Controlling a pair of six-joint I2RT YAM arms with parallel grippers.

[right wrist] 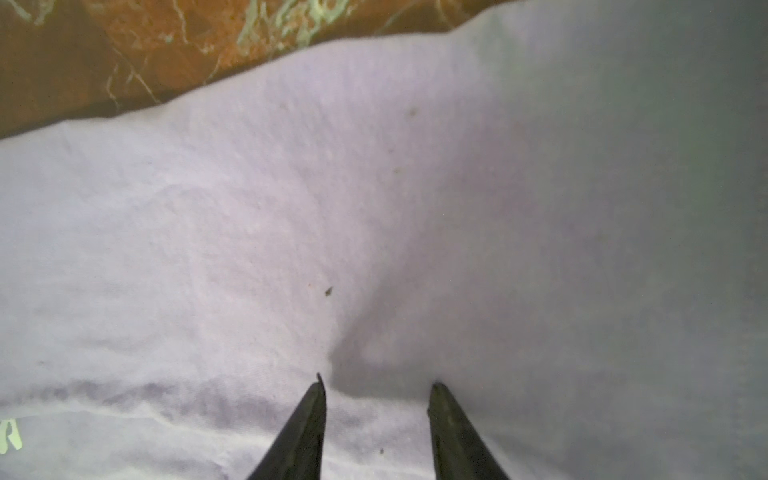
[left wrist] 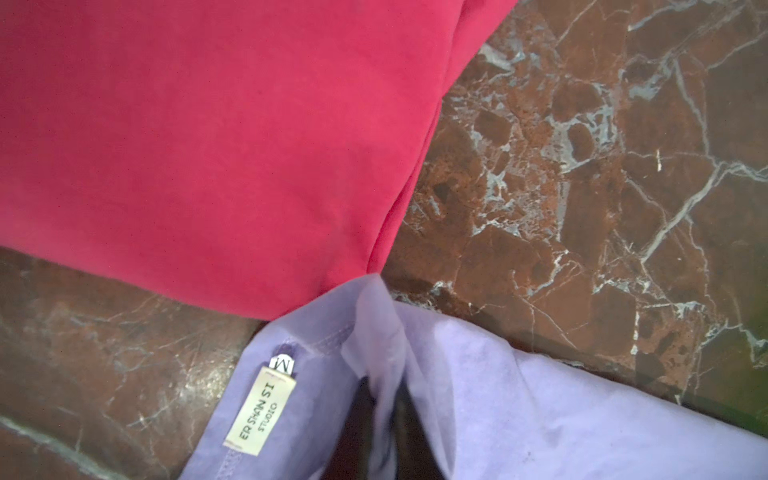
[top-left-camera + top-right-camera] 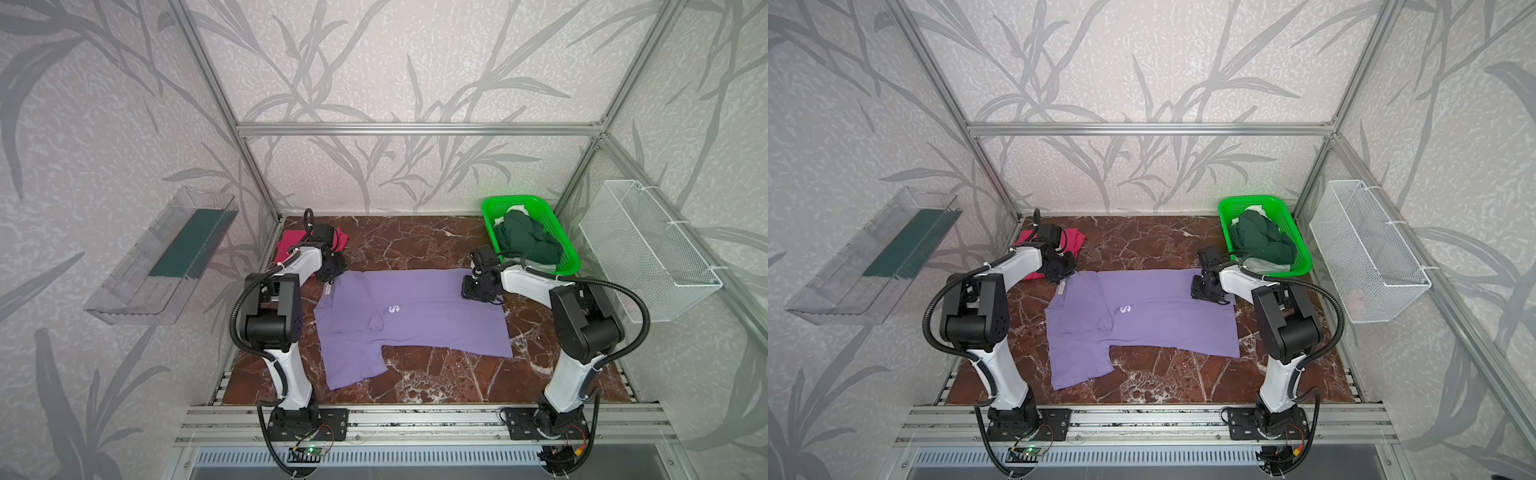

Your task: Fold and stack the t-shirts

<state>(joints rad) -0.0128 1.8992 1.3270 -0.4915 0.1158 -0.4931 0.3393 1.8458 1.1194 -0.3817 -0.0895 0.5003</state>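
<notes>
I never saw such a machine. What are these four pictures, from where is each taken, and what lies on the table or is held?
Two robot arms, left and right, with two-finger grippers stand at a marble table. Two pictures look down on the whole scene; two come from cameras on the arms' wrists. A lavender t-shirt lies spread in the middle, a magenta t-shirt at the far left corner, and a green basket at the far right holds dark green clothing. The left gripper is shut on the lavender t-shirt near its neck label. The right gripper is open over that shirt's far right corner.
</notes>
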